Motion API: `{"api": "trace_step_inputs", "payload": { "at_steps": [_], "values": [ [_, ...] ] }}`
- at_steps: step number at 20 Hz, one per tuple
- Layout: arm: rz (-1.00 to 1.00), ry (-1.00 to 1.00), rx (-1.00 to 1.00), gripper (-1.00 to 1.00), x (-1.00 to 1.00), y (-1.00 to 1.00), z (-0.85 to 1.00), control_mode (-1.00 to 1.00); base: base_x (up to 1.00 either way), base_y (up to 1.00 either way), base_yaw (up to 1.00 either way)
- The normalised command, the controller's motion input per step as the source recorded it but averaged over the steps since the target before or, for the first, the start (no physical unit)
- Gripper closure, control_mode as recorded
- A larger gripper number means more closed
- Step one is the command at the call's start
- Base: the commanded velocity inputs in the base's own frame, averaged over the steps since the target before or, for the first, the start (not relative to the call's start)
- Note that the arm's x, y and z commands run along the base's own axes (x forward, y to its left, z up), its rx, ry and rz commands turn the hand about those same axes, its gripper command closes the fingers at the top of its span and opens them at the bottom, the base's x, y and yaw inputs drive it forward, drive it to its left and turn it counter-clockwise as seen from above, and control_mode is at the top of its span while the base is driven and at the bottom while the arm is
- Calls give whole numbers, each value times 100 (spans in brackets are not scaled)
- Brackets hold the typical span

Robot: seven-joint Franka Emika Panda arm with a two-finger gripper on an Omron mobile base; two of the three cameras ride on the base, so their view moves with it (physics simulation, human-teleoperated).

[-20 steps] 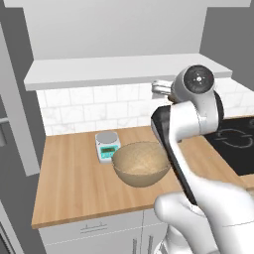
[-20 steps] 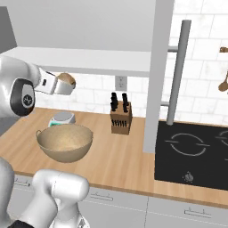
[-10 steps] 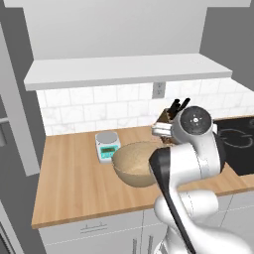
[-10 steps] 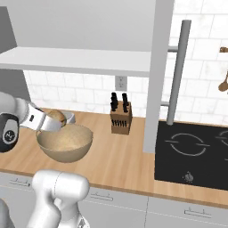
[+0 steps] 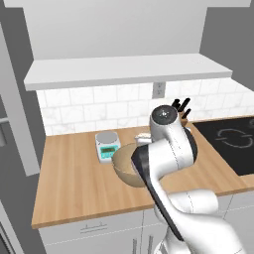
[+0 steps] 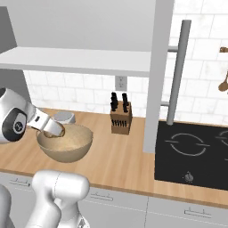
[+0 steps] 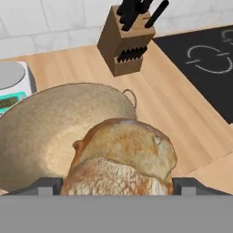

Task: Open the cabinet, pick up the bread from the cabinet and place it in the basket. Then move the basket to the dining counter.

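Observation:
The bread (image 7: 123, 157), a golden-brown roll, sits between my gripper's (image 7: 117, 185) two dark fingertips, which are shut on it. I hold it just over the near rim of the tan woven basket (image 7: 45, 132). In the right base view my gripper (image 6: 54, 130) reaches with the bread (image 6: 57, 132) into the top of the basket (image 6: 67, 144). From the left base, my arm covers part of the basket (image 5: 124, 164). The cabinet (image 6: 75, 60) stands open, its door (image 6: 156, 67) swung out edge-on with a long bar handle (image 6: 177, 75). The dining counter is out of view.
A knife block (image 6: 121, 118) stands behind the basket to the right. A white-and-teal scale (image 5: 106, 146) sits at the basket's left. A black cooktop (image 6: 191, 151) lies at the right end of the wooden worktop (image 5: 69, 178). The open shelf (image 5: 124, 72) overhangs the worktop.
My arm has swung down from shelf height, carrying the bread, and now holds it low at the basket's rim. The basket, scale and knife block have not moved.

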Motion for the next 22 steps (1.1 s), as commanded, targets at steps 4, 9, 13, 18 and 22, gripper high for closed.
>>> {"api": "trace_step_inputs", "payload": {
  "at_steps": [4, 9, 13, 18, 22],
  "values": [
    [0, 10, 0, 100, 53, 34, -73, -100, 0, 0, 0],
    [1, 3, 0, 100, 64, 7, -60, -100, 0, 0, 0],
    [0, 7, 0, 100, 75, -7, -6, -100, 0, 0, 0],
    [0, 8, 0, 100, 43, -1, -25, -100, 0, 0, 0],
    [2, 3, 0, 100, 47, 0, -32, -100, 0, 0, 0]
  ]
}}
